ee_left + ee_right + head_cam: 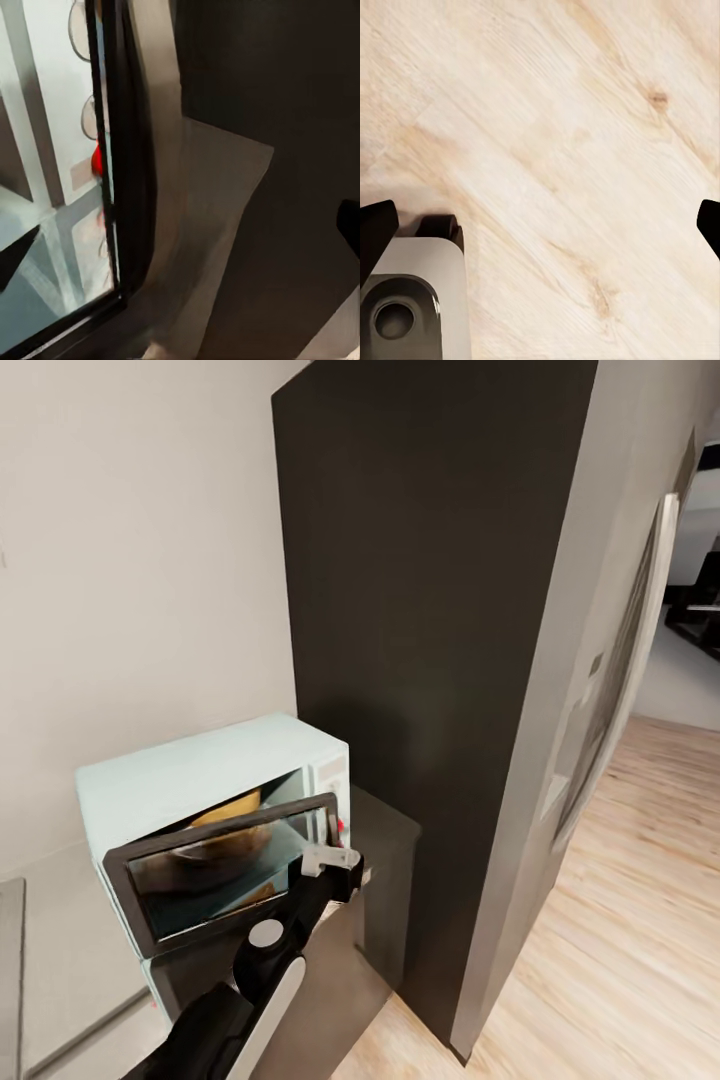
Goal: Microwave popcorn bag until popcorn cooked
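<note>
Left hand [335,857] at the part-open microwave [190,780] door edge (grip state indeterminate), apparently closing it; popcorn bag [228,822] inside; right hand [540,225] spread, idle above floor [555,127].

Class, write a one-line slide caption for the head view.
Left gripper at the edge of the microwave's half-open door, popcorn bag inside.

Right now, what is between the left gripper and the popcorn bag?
Head view: the microwave's half-open door stands between the left gripper and the popcorn bag.

Glossy glass microwave [215,780] door; pale wood floor [555,150].
</note>
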Robot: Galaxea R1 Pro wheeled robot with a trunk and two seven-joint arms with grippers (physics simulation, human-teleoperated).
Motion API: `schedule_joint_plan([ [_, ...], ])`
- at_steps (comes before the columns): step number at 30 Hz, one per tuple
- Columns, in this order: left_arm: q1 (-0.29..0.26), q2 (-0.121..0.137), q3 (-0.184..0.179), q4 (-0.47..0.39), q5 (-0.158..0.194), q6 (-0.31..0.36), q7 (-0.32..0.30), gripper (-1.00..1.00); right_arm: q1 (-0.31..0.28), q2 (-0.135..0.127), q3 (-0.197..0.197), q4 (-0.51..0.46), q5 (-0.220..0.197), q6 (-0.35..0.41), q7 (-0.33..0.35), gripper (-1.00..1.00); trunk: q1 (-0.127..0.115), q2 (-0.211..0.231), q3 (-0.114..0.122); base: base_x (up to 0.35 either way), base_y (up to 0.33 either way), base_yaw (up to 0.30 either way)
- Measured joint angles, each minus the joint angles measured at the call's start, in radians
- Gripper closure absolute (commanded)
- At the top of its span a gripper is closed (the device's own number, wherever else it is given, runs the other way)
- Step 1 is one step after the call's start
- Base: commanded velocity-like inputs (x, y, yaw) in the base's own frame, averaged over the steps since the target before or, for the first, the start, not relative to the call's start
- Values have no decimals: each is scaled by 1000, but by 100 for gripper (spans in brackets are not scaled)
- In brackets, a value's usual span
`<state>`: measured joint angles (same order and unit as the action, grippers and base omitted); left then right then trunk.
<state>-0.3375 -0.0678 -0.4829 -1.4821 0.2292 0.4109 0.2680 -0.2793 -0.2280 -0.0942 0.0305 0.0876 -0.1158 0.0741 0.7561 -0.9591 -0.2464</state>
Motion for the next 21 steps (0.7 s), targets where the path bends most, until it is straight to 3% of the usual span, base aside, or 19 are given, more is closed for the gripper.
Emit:
schedule_joint_plan([
  [10, 0, 2, 1, 0, 1, 1, 1, -100, 0, 0, 0, 0, 0, 0, 0, -100, 0, 0, 0, 169, 0, 0],
  [21, -1, 1, 4, 3, 4, 1, 0, -100, 0, 0, 0, 0, 0, -1, 0, -100, 0, 0, 0, 27, 12, 0],
])
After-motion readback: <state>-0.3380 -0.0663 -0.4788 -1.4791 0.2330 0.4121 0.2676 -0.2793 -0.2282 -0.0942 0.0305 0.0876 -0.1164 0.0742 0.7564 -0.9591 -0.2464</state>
